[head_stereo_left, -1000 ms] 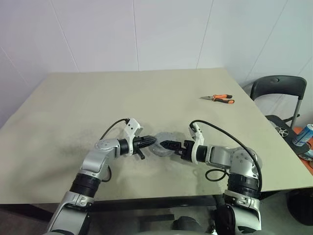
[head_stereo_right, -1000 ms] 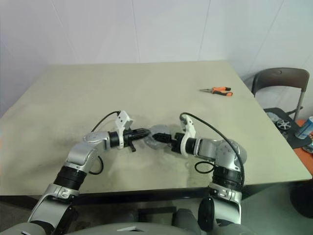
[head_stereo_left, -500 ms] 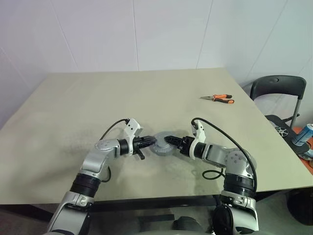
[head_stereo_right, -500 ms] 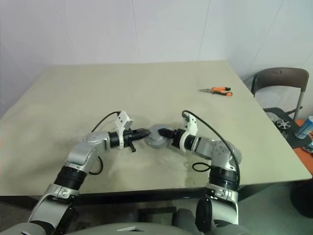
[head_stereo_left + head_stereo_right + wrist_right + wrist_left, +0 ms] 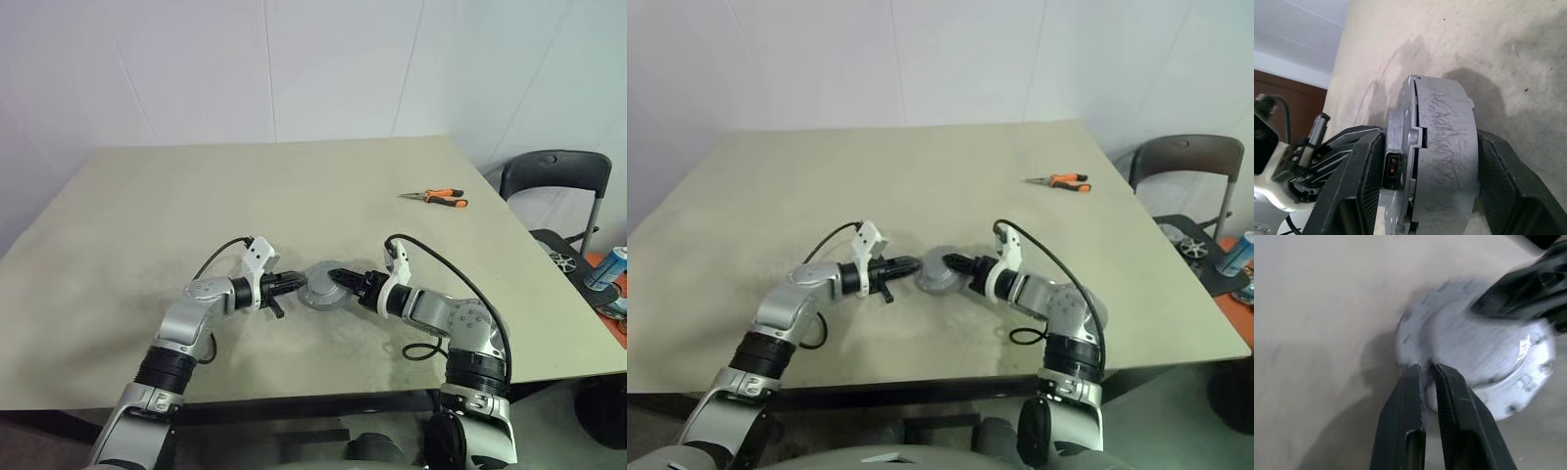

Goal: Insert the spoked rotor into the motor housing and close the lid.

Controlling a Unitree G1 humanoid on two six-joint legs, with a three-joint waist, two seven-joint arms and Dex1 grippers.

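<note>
Right wrist view shows the right gripper (image 5: pixel 1425 196) with its two black fingers on both flat sides of the round grey motor housing (image 5: pixel 1442 161). The jaws stand about half open, because the housing fills the gap between them. The lid (image 5: pixel 1400 147) looks like it is already on, with a thin seam between the two parts. I cannot tell if it is pushed all the way down. The spoked rotor must be inside, if it is in at all.

The housing sits near the front middle of the table (image 5: pixel 294 186), between both arms.

The left gripper (image 5: pixel 1427 369) has its jaws almost shut. Its tips pinch or press on the rim of the housing, but that view is blurry, so I am not sure which.

What could go wrong? If the right gripper squeezes crooked, the lid could tip and jam. If the left tips slip off the thin rim, the housing could roll or fall flat. Pulling the two arms apart could also pop the lid off again.

Orange pliers (image 5: pixel 434 198) lie far back on the table.
</note>
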